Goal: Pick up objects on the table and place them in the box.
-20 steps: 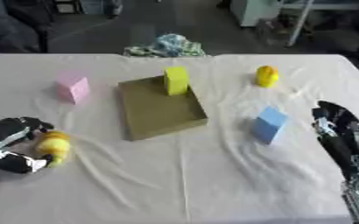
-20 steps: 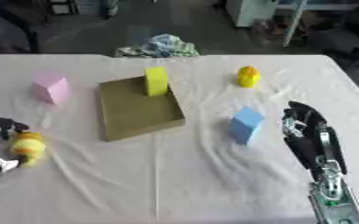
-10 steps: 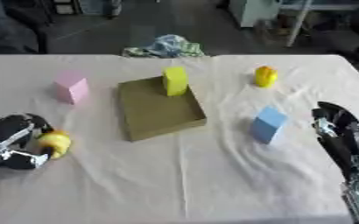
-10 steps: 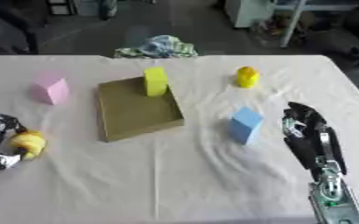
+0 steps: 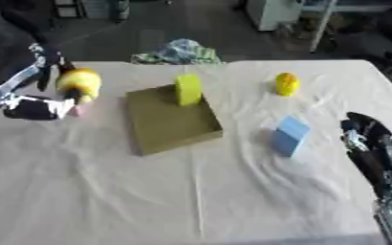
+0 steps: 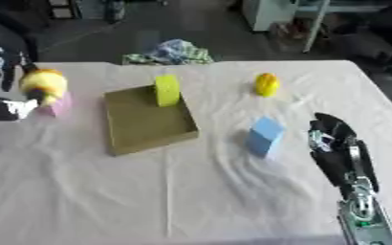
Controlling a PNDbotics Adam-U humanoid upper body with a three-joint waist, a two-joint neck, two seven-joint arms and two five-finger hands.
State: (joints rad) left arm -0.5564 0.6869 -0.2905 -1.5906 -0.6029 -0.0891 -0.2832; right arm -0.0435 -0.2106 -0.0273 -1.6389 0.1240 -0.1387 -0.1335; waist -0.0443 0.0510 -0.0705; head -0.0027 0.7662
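currently the left hand (image 5: 34, 98) holds a round yellow toy (image 5: 79, 82), fingers curled around it, left of the shallow olive cardboard box (image 5: 170, 118). early release risks landing it short.

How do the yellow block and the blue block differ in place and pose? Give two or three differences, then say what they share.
The yellow block stands upright in the olive box, at its far edge; the blue block sits on the white tablecloth, right of the box. The yellow block is clear of both hands; the blue block lies near the right hand. Both are untouched, plain-coloured blocks.
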